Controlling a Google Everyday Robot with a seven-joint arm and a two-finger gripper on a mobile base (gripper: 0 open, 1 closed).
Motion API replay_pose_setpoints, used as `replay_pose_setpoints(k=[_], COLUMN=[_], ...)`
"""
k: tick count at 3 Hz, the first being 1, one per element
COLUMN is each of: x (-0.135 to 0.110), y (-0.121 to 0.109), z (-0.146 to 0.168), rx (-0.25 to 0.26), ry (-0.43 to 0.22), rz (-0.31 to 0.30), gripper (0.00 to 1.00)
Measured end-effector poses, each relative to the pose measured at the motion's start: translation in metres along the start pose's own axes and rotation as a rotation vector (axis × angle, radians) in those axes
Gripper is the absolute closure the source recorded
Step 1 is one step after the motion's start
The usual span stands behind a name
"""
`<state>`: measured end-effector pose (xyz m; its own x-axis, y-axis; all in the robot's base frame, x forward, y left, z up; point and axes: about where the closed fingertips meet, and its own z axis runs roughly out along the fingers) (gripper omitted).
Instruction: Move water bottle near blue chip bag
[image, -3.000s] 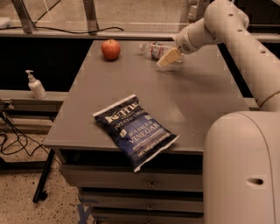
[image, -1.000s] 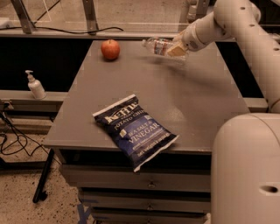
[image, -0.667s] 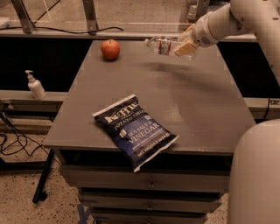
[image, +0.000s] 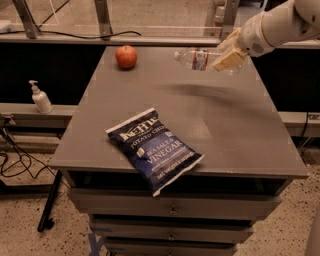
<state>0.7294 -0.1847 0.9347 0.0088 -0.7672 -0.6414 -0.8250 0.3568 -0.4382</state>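
The clear ribbed water bottle with a red-and-white label hangs on its side above the far right part of the grey table, cap pointing left. My gripper is shut on its right end and holds it off the surface; its shadow falls on the table below. The blue chip bag lies flat near the table's front edge, left of centre, well in front of and to the left of the bottle.
A red apple sits at the table's far left. A small white pump dispenser stands on a low ledge left of the table. Drawers sit under the tabletop. A rail and cable run behind the table.
My gripper has lifted the water bottle off the table's far edge and raised it, moving slightly right. The chip bag and apple have not moved.
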Motion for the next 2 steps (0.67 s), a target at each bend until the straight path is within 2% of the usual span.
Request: replay_pose_setpoints(k=[2], x=[0.010], y=[0.075], z=[-0.010], rx=[-0.087], ry=[-0.009], rz=[0.067], gripper=[1.00])
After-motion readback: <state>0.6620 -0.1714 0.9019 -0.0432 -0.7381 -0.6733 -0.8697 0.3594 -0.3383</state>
